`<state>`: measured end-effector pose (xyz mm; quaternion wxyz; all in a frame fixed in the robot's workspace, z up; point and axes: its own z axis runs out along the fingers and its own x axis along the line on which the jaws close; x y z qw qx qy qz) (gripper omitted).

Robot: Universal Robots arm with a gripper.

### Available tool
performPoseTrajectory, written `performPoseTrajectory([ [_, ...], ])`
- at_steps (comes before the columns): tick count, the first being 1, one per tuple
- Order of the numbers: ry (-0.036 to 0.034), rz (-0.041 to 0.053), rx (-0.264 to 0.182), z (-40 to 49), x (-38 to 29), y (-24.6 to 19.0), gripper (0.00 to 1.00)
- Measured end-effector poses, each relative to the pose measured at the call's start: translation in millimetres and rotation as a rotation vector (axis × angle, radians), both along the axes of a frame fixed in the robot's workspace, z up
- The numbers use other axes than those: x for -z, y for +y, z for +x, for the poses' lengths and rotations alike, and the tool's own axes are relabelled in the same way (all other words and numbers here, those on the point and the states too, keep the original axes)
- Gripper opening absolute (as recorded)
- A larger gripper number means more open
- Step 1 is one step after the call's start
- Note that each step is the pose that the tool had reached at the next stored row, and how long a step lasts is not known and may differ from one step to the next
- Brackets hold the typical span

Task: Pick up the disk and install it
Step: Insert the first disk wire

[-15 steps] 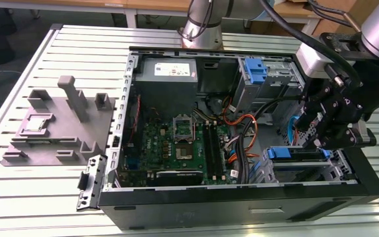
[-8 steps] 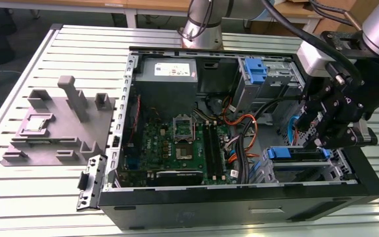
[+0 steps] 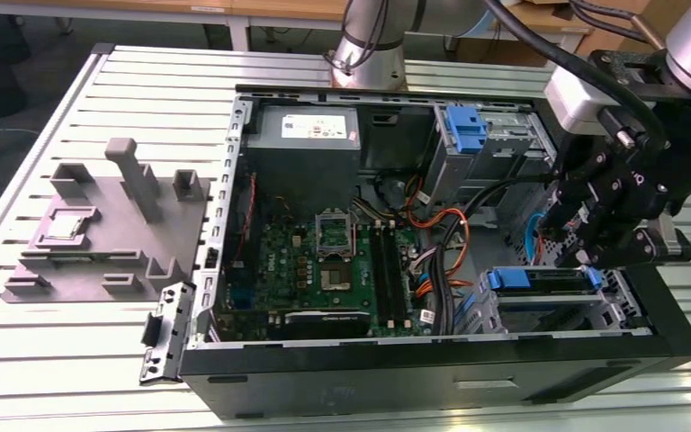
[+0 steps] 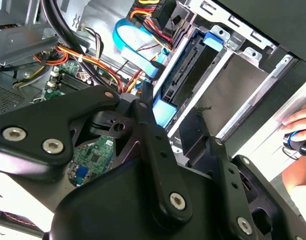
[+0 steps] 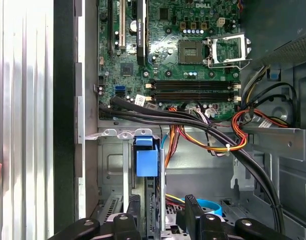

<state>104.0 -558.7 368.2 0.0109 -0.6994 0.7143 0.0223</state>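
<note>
Disk (image 5: 146, 162) sits edge-on in the drive cage (image 3: 615, 301), lower right of the exterior view, its blue carrier tab facing up out of the bay. And right over it hangs the end effector (image 5: 163, 212). In the first wrist view its fingers (image 5: 134, 212) are spread to either side of the disk, with a gap showing on one side, so I call it released, gripping nothing.

My read on progress: the pick-up is done and the disk is down in its slot. Whether it is pushed fully home I cannot tell from here.

Around it, orange and black cables run from the cage toward the motherboard (image 3: 321, 261) at the centre of the open computer case (image 3: 442, 373), which lies on the slatted tabletop (image 3: 82, 342).

On writing: the disk's own label is hidden. The grey power supply (image 3: 303, 126), upper middle of the exterior view, carries a white label, its print too small to read.
</note>
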Motion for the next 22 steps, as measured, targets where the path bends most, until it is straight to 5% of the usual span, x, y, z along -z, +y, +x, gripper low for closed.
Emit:
performPoseTrajectory([
  [22, -0.0024, 0.0134, 0.000, 2.6, 6.1, 10.9, 0.48],
])
